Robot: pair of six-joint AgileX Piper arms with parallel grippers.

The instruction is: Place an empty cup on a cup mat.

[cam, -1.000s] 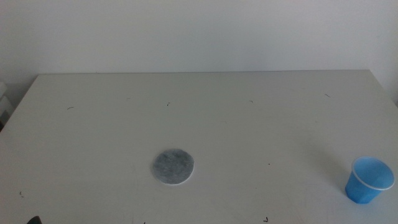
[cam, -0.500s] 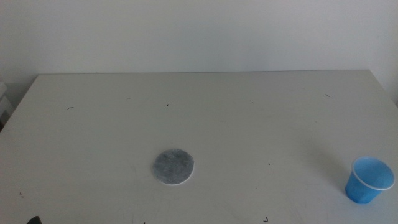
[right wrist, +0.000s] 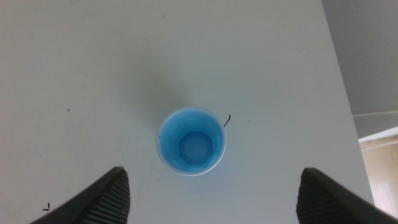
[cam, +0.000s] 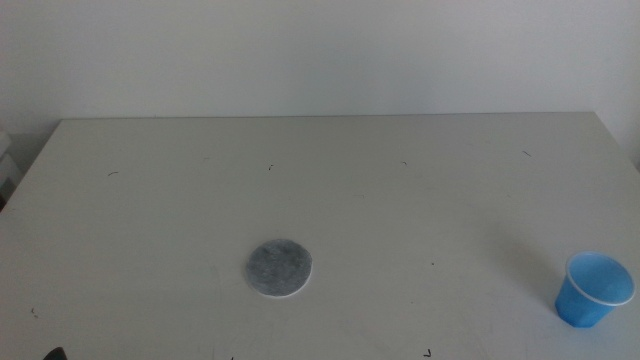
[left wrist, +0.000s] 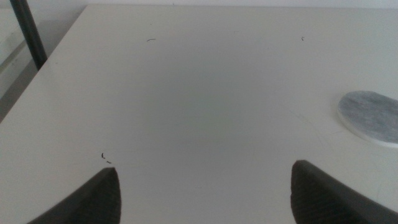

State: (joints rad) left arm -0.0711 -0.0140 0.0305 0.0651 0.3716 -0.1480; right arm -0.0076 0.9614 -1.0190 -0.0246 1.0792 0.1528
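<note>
The blue cup [cam: 594, 290] stands upright and empty near the table's front right corner. The right wrist view looks straight down into the cup [right wrist: 191, 141]. My right gripper [right wrist: 214, 173] hovers above it, open, with its jaws wide apart and clear of the rim. The grey round cup mat [cam: 279, 268] lies flat at the front, left of centre, with nothing on it. My left gripper [left wrist: 205, 171] is open and empty over the table's left part, and the mat [left wrist: 372, 115] shows off to its side. Only the tip of my left gripper reaches into the middle view.
The white table [cam: 330, 190] has small dark specks on it. Its right edge [right wrist: 339, 74] runs close to the cup. A dark post [left wrist: 28, 31] stands beyond the table's left edge. A wall rises behind the table.
</note>
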